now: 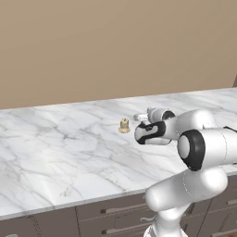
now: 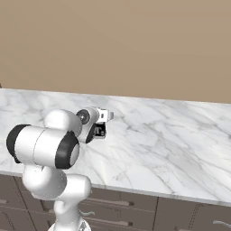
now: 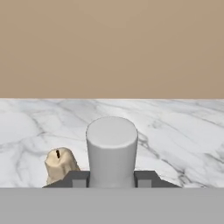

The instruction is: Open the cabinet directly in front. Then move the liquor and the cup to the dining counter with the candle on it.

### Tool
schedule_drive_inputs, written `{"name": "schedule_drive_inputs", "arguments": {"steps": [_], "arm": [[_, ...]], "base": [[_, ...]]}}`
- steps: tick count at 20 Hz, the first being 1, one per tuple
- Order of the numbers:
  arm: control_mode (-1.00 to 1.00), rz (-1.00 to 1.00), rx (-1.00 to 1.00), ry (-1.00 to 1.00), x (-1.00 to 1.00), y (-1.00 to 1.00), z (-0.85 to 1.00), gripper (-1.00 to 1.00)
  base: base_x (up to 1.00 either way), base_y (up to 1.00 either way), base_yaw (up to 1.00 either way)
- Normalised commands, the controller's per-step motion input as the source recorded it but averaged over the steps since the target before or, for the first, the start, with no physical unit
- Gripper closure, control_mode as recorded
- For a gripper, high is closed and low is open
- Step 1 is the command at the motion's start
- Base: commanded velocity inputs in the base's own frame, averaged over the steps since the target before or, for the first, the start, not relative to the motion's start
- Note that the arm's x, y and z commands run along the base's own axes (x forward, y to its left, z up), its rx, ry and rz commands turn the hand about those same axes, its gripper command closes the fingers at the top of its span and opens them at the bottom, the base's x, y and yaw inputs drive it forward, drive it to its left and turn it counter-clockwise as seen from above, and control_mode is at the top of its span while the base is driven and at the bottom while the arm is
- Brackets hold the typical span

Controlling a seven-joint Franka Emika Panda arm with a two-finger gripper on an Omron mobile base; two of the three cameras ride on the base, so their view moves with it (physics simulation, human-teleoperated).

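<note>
Between the hand's [image 3: 112, 179] fingers [image 3: 78, 179] a pale grey cylinder [image 3: 112, 151] stands gripped, candle [image 3: 60, 164] at nine o'clock on the marble worktop [image 3: 183, 127].

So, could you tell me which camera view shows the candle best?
The hand view: the candle sits close and large on the marble counter, its wick visible, just left of the grey cylinder between the gripper fingers. The left base view shows it small but clear. In the right base view I cannot pick it out.

Cream candle [image 1: 124, 125], tan wall [image 1: 115, 46]
</note>
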Motion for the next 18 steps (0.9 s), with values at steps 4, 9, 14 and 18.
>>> {"name": "schedule_drive_inputs", "arguments": {"steps": [4, 9, 14, 18], "arm": [[-1.00, 0.00, 0.00, 0.00, 0.20, 0.00, -0.21, 1.00], [-1.00, 0.00, 0.00, 0.00, 0.20, 0.00, -0.25, 1.00], [-1.00, 0.00, 0.00, 0.00, 0.24, 0.00, -0.21, 1.00], [-1.00, 0.00, 0.00, 0.00, 0.26, 0.00, -0.19, 1.00]], "base": [[0.00, 0.00, 0.00], [0.00, 0.00, 0.00], [0.00, 0.00, 0.00], [0.00, 0.00, 0.00]]}}
